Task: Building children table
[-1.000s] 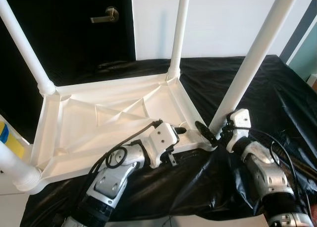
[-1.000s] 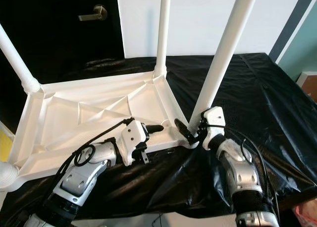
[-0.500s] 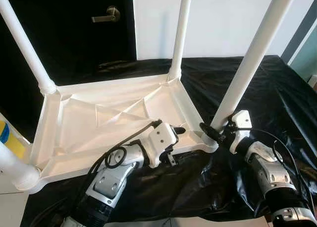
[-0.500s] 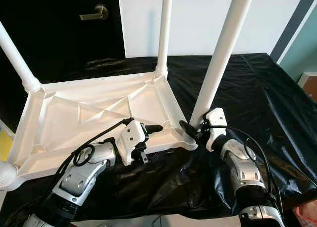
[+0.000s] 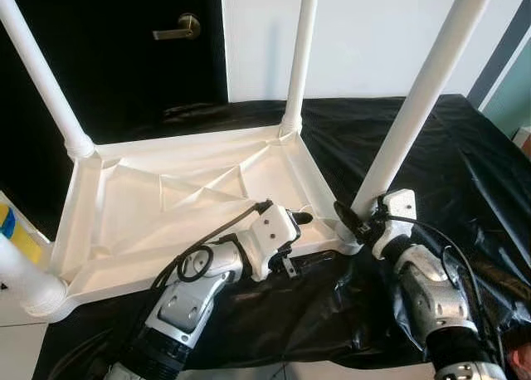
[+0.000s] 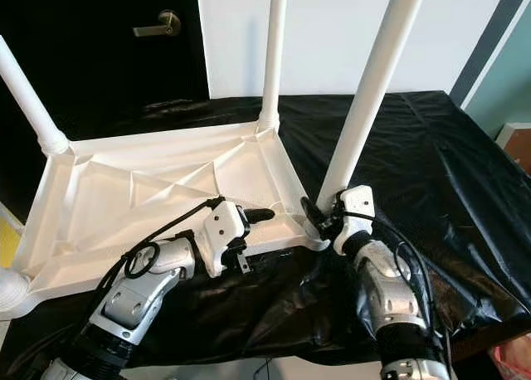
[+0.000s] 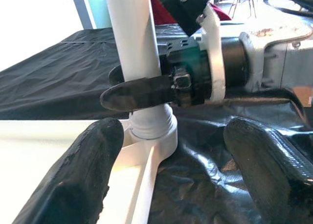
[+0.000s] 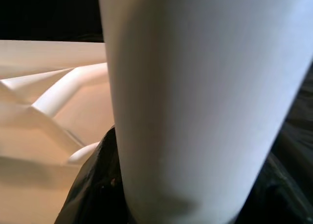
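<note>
Upside-down table [image 5: 166, 197], legs [image 5: 419, 106] pointing up

I have both arms bent forward and angled inward. My right gripper [image 6: 319, 221] has its jaws clamped around a white post, wrist tilted up. My left gripper [image 5: 300, 220] points toward it with the 2 jaws spread wide (its fingers [image 7: 90, 170] holding nothing).

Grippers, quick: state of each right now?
Left gripper: open, holding nothing, by the tabletop edge.
Right gripper: shut on the table leg near its base.
</note>
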`<state>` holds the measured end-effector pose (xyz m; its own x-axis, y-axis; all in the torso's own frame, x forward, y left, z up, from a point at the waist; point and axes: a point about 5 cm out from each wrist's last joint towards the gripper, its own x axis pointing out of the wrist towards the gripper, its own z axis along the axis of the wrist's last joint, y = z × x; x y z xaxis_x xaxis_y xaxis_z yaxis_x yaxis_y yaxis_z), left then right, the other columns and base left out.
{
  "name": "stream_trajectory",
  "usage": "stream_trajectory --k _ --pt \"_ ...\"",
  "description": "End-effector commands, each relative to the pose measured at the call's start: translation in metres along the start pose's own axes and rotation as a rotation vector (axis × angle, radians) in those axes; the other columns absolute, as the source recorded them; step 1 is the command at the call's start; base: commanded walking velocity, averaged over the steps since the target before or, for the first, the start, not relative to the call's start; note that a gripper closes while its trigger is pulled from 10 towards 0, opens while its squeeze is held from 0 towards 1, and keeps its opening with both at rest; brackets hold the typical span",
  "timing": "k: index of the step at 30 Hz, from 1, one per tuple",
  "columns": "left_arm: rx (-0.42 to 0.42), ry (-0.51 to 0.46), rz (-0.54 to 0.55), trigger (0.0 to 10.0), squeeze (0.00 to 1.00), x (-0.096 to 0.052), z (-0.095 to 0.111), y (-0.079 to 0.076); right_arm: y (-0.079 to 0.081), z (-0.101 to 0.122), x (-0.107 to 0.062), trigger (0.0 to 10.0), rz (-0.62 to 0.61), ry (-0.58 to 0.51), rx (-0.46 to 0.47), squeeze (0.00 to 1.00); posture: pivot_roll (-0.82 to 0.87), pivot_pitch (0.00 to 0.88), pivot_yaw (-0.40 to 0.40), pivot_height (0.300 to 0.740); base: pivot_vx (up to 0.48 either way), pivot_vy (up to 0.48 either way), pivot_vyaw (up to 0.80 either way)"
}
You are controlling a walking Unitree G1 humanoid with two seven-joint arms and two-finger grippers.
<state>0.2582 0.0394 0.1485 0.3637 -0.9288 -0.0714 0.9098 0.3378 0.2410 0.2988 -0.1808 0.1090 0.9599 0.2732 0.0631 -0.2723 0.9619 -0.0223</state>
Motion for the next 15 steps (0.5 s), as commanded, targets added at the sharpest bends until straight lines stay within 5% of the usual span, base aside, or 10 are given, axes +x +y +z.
stream_trajectory --k 1,7,15 --pt "-0.011 -0.006 0.053 10.0 0.0 -0.001 -0.002 0.004 -0.007 -0.014 -0.008 10.0 -0.152 0.067 0.029 0.0 0.01 0.0 -0.03 0.74 0.0 0.0 0.0" --pt "-0.027 -0.017 0.068 10.0 0.0 -0.002 -0.002 0.004 -0.003 -0.019 -0.017 10.0 -0.417 0.075 0.05 0.0 0.01 0.0 -0.028 0.74 0.0 0.0 0.0" --pt "-0.006 -0.028 0.059 10.0 0.0 0.004 0.004 0.01 0.019 -0.014 -0.014 10.0 -0.491 0.053 0.086 0.0 0.0 0.0 -0.037 0.74 0.0 0.0 0.0"
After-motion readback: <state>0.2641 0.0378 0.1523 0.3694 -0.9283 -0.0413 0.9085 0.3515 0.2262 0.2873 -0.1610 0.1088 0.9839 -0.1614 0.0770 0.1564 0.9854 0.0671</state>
